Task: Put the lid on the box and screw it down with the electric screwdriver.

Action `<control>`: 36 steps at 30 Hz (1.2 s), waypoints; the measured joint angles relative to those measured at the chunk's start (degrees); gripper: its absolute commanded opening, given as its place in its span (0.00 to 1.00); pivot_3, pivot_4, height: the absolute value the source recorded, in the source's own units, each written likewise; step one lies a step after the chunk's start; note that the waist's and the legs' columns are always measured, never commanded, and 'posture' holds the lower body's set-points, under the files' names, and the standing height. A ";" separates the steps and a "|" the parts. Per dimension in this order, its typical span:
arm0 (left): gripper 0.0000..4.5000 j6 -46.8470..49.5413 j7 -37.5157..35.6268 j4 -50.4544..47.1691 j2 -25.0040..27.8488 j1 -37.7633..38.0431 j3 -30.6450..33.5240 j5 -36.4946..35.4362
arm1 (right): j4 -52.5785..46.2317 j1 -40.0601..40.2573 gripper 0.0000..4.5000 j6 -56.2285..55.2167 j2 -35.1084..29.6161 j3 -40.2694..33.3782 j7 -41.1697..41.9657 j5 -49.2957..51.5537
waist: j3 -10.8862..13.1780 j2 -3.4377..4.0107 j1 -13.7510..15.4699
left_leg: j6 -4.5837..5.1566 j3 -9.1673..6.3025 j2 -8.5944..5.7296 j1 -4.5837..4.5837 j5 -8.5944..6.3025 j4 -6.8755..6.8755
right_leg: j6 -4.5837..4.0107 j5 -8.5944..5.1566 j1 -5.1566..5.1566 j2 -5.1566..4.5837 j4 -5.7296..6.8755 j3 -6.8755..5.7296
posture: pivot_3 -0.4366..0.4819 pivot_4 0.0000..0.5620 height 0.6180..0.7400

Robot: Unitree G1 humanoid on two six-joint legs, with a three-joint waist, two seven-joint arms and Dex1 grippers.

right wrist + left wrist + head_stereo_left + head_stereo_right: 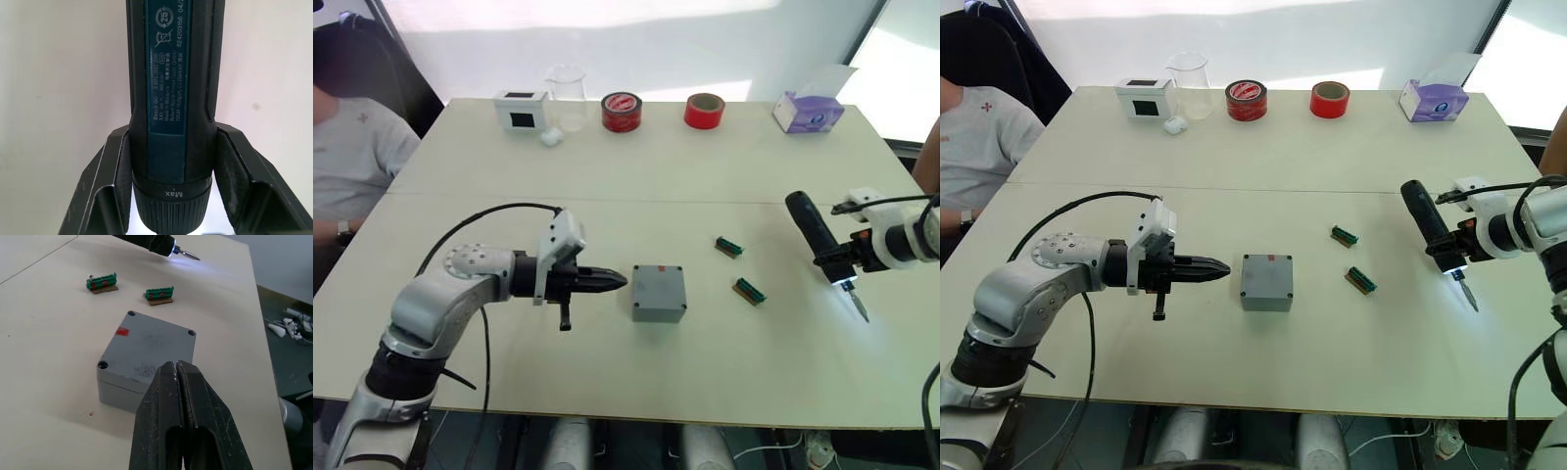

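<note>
Fingers of the left gripper (pixel 607 281) pressed together beside the lidded box (pixel 659 292) mid-table; right fingers (pixel 110 186) clamp the electric screwdriver (pixel 820 242), well apart. Release comes next: right fingers must leave the screwdriver on the table

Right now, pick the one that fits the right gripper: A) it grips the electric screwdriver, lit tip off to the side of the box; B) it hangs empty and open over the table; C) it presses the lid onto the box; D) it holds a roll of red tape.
A: the right gripper is clamped around the electric screwdriver, whose lit tip is well apart from the box.
</note>
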 measured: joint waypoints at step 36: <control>0.00 -6.37 1.23 10.34 2.93 -0.47 -1.29 4.15 | -42.26 21.52 0.99 -15.57 8.68 -33.30 8.18 0.00 | -0.05 -0.08 0.18 | -0.31 -0.06 0.07 0.20 0.18 0.01 | 0.09 -0.02 0.05 0.09 0.42 -0.03 | 0.48 0.27 0.79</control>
